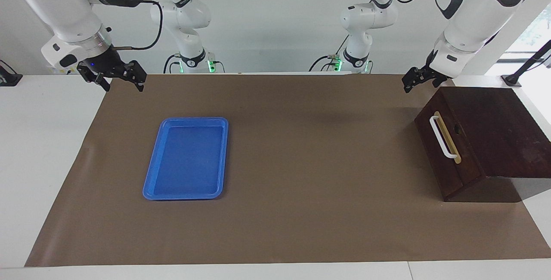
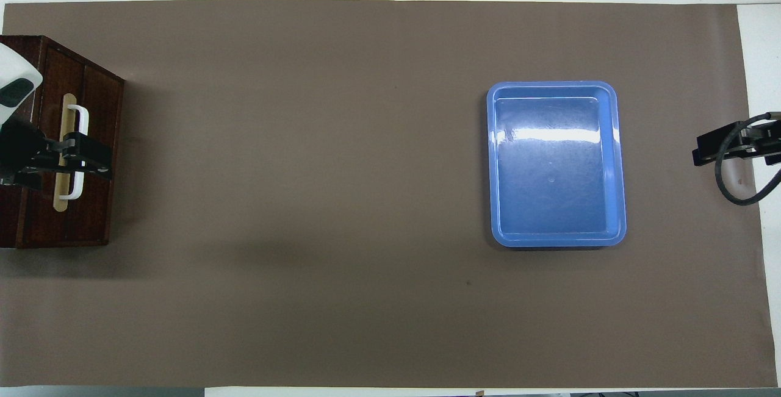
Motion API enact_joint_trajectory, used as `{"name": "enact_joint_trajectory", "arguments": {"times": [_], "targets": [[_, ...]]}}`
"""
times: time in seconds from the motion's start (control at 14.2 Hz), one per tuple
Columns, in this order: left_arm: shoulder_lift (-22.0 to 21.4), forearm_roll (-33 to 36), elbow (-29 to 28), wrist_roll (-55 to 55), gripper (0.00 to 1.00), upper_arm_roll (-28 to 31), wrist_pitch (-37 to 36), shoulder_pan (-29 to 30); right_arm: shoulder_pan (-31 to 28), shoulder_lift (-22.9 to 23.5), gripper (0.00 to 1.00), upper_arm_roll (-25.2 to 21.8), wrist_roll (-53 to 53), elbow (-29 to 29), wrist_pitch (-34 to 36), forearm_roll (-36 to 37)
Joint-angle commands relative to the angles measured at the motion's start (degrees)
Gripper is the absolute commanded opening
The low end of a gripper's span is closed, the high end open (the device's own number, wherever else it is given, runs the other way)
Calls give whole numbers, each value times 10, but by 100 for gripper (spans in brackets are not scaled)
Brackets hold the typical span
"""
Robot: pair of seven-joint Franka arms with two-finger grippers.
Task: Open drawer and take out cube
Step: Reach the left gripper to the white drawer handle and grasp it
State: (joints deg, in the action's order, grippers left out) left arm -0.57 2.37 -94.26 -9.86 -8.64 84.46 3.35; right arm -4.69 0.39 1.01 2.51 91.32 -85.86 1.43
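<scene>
The dark wooden drawer [image 1: 432, 146] is shut in its box at the left arm's end of the table, with the white bar handle [image 1: 442, 138] on its tan strip. It also shows in the overhead view [image 2: 97, 110]. The cube is hidden. My left gripper [image 1: 412, 83] is open, raised in the air by the box's handle side. In the overhead view the left gripper [image 2: 85, 156] lies over the handle [image 2: 78, 118]. My right gripper [image 1: 118, 80] is open and empty, and waits raised at the right arm's end [image 2: 701, 154].
A flat blue tray [image 1: 187, 158] with nothing in it lies on the brown mat [image 1: 301, 164] toward the right arm's end, and shows in the overhead view [image 2: 555, 162]. The dark box [image 1: 495, 129] stands at the mat's edge.
</scene>
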Motion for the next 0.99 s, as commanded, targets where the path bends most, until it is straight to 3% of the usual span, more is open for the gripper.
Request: {"name": "enact_joint_trajectory", "arguments": {"times": [0.0, 0.14, 0.35, 0.7, 0.92], "targets": [[-10, -10, -7, 8, 100, 1, 1, 3, 0, -5, 100, 0, 7, 7, -9, -7], [-10, -9, -9, 11, 100, 1, 18, 3, 0, -5, 100, 0, 5, 7, -8, -7], [-20, 5, -58, 22, 100, 1, 110, -4, 0, -5, 100, 0, 6, 7, -8, -7], [-9, 109, -160, 74, 100, 0, 265, -4, 0, -5, 100, 0, 6, 7, -8, -8], [25, 176, -174, 74, 100, 0, 310, 2, 0, -5, 100, 0, 6, 7, -7, -9]]}}
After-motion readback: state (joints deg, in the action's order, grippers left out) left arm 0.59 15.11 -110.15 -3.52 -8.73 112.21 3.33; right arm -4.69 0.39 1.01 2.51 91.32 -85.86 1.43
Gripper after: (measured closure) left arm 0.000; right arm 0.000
